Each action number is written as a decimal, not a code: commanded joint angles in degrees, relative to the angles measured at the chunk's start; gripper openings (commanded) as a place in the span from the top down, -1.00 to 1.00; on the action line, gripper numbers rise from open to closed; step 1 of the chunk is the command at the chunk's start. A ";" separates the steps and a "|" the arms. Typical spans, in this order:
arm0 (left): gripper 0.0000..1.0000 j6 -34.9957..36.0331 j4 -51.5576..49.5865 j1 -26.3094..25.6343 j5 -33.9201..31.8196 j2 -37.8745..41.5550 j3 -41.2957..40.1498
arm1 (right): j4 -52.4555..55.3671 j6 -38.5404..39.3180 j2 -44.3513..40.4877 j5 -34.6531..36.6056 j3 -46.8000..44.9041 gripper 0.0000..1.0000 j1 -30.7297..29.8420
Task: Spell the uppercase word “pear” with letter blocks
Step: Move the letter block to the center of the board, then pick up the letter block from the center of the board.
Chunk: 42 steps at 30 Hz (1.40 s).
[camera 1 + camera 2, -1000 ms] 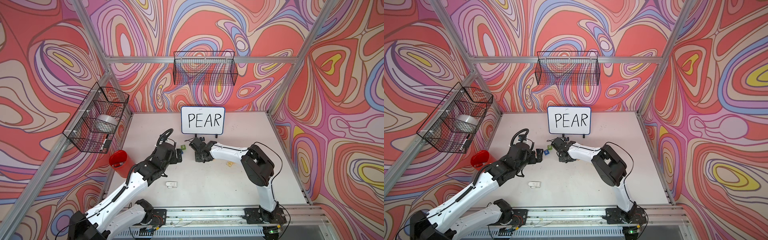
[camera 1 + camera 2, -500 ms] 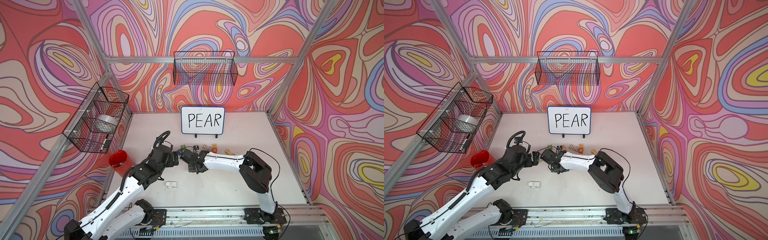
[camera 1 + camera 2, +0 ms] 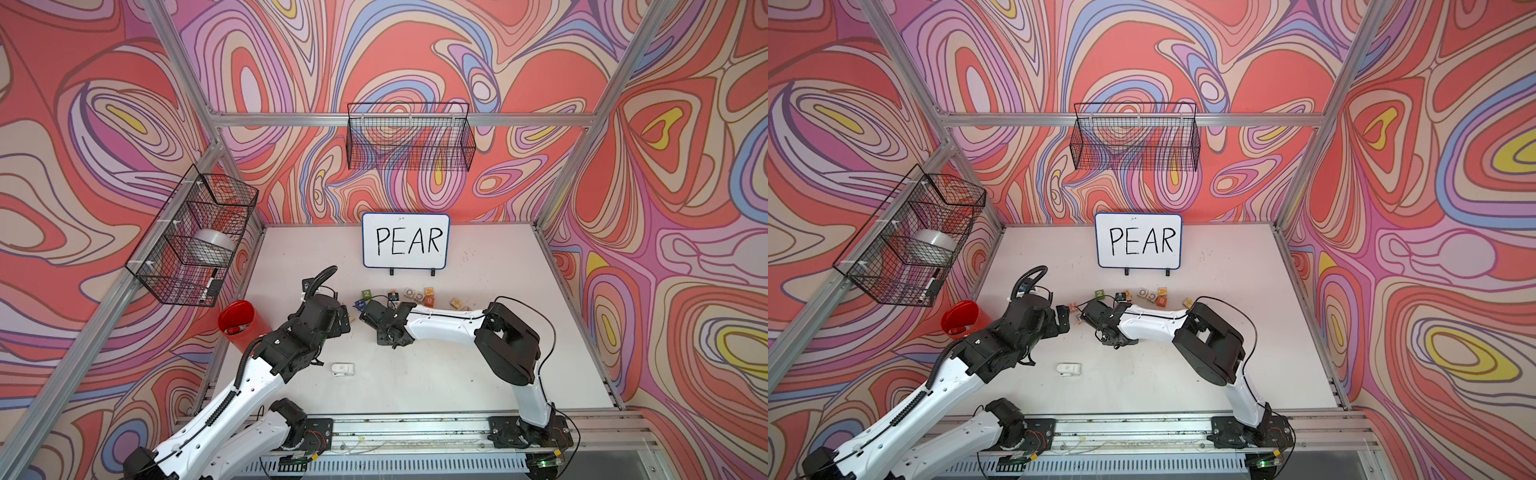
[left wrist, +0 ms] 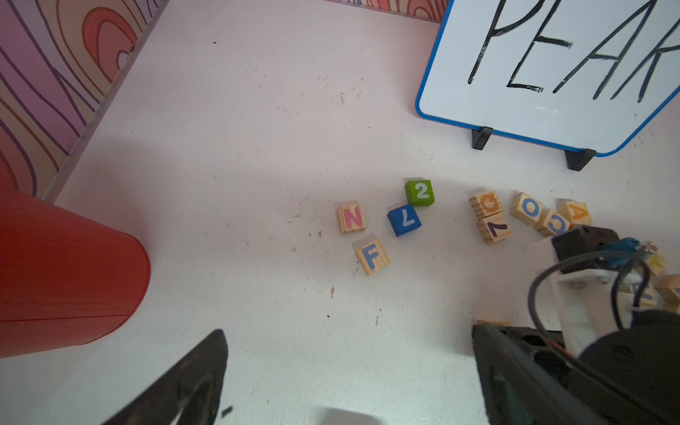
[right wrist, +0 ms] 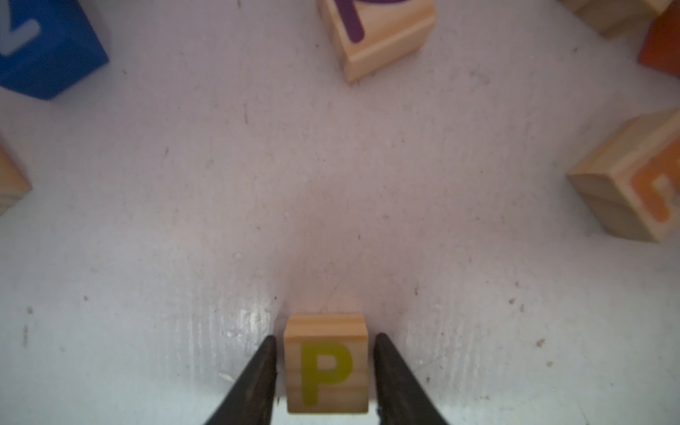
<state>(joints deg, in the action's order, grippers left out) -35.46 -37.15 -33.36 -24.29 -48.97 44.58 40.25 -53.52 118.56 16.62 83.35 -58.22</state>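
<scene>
Swirly red-pink walls — pale tabletop, wire baskets

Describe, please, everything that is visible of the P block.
The P block is a small cube of pale wood with visible grain lines. The face turned toward the right wrist camera carries a yellow-green capital P, and one plain side also shows. It seems to rest flat on the white table, with bare surface around it. Two black fingers stand at its opposite sides, seemingly with a thin gap on each, so it does not look clamped.
</scene>
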 commanded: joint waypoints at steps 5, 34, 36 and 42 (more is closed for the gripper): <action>-1.00 -1.62 -3.05 0.14 -2.73 1.25 -0.36 | 2.84 -1.65 -2.63 5.00 1.37 -0.12 -0.41; -1.00 3.81 13.34 0.14 0.36 -18.03 2.75 | 2.55 -23.29 -6.69 4.97 -6.79 -0.40 13.04; -1.00 4.12 13.50 0.14 0.50 -18.41 2.92 | 2.04 -23.34 -6.10 5.06 -6.73 -0.40 13.04; -1.00 4.68 13.79 0.14 0.89 -18.08 2.67 | 1.28 -23.92 -4.72 6.66 -6.58 -0.37 13.20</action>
<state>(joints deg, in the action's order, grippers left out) -31.53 -24.08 -33.36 -23.40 -67.26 46.19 42.44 -76.40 112.68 22.06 75.90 -45.06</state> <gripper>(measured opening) 0.999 0.686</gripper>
